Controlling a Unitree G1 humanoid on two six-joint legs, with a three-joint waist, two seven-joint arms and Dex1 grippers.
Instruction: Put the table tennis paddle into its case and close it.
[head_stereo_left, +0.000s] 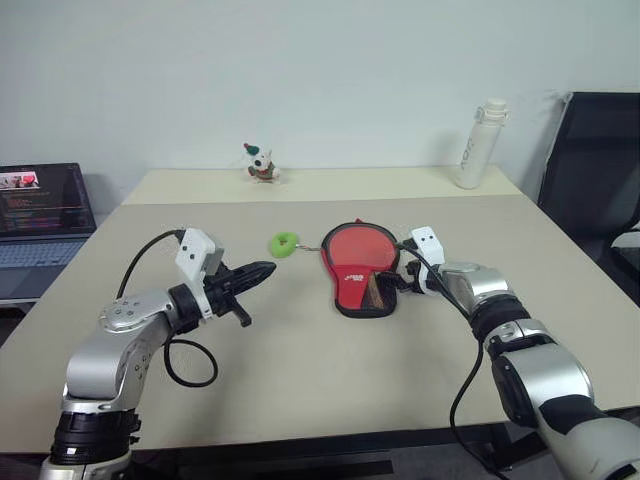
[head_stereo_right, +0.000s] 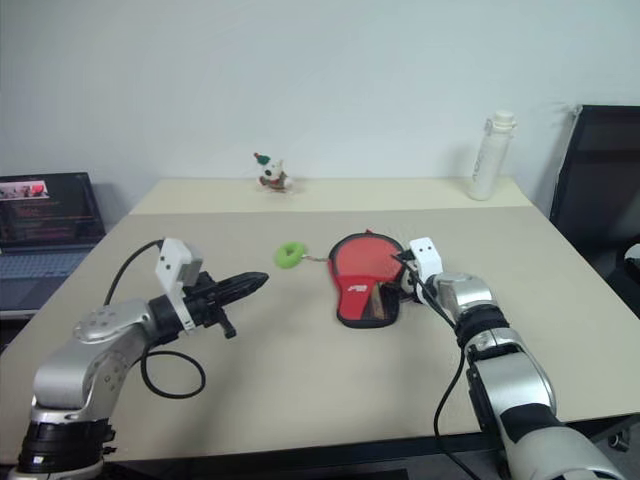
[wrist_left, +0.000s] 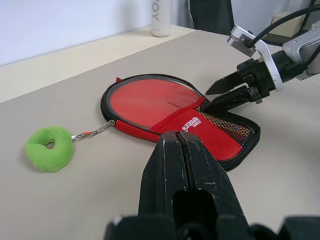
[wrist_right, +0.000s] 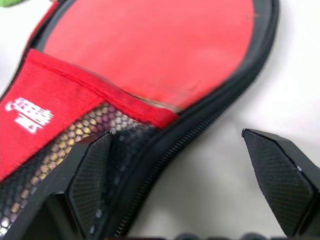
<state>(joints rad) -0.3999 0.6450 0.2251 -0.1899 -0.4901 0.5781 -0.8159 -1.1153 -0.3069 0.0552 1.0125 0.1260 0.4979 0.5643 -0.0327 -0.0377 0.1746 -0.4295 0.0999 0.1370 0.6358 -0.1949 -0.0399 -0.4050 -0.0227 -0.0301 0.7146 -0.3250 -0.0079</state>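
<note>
Right wrist view: right gripper (wrist_right: 182, 187) wide open, straddling case (wrist_right: 210, 125) edge.

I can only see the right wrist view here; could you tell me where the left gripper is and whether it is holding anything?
Observer: The left gripper is shut and empty, hanging over bare table on the left side of the case.
Operator: Thank you. Is the paddle fully inside the case?
Observer: The paddle lies in the case, its red face showing through the cover; the flap with the logo covers the handle end.
Operator: Is anything attached to the case?
Observer: Yes, a short chain leads from the case's edge to a green ring lying on the table.
</note>
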